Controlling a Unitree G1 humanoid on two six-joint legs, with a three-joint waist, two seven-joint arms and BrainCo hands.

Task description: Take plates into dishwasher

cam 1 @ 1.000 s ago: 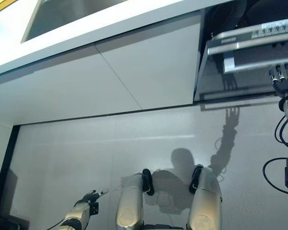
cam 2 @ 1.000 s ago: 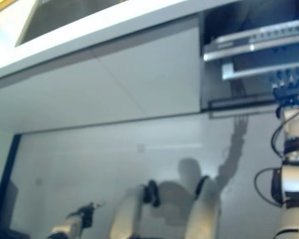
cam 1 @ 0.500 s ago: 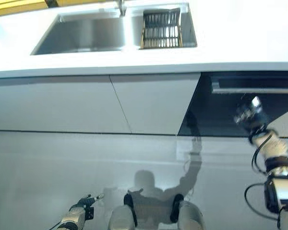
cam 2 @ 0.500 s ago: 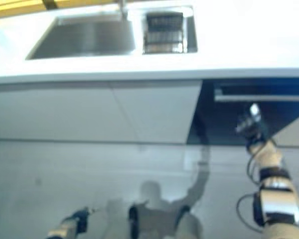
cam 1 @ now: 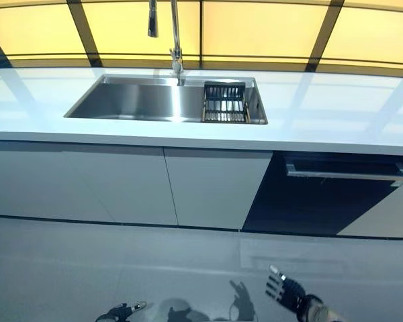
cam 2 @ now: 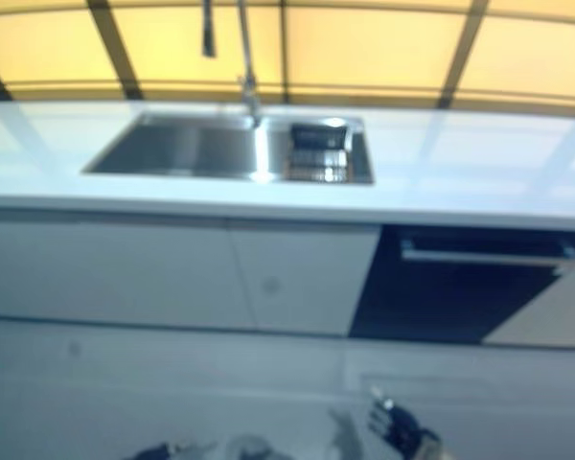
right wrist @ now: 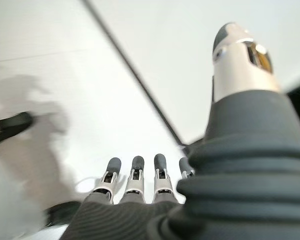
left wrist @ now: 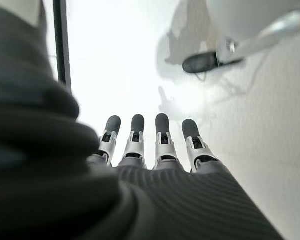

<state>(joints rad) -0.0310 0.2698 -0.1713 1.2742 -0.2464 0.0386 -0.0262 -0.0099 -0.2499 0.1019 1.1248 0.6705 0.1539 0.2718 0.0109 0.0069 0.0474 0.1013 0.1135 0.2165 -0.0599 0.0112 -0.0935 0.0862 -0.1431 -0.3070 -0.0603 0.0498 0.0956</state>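
Note:
No plate shows in any view. The dark-fronted dishwasher (cam 1: 316, 204) sits under the white counter (cam 1: 336, 114) at the right, with a silver bar handle (cam 1: 342, 174) along its top. My right hand (cam 1: 287, 293) hangs low over the floor in front of it, well short of the door, fingers straight and holding nothing. In the right wrist view its fingers (right wrist: 135, 180) point at bare floor. My left hand (cam 1: 121, 312) shows at the bottom edge, idle. Its fingers (left wrist: 140, 142) are straight and empty in the left wrist view.
A steel sink (cam 1: 141, 100) with a tall tap (cam 1: 175, 40) is set in the counter, and a black dish rack (cam 1: 224, 111) lies in its right end. White cabinet doors (cam 1: 114, 184) run left of the dishwasher. Grey floor (cam 1: 87, 268) lies in front.
The camera has tilted up from the floor to the whole counter. My right hand has dropped from the dishwasher's handle to low over the floor. The left hand has stayed low.

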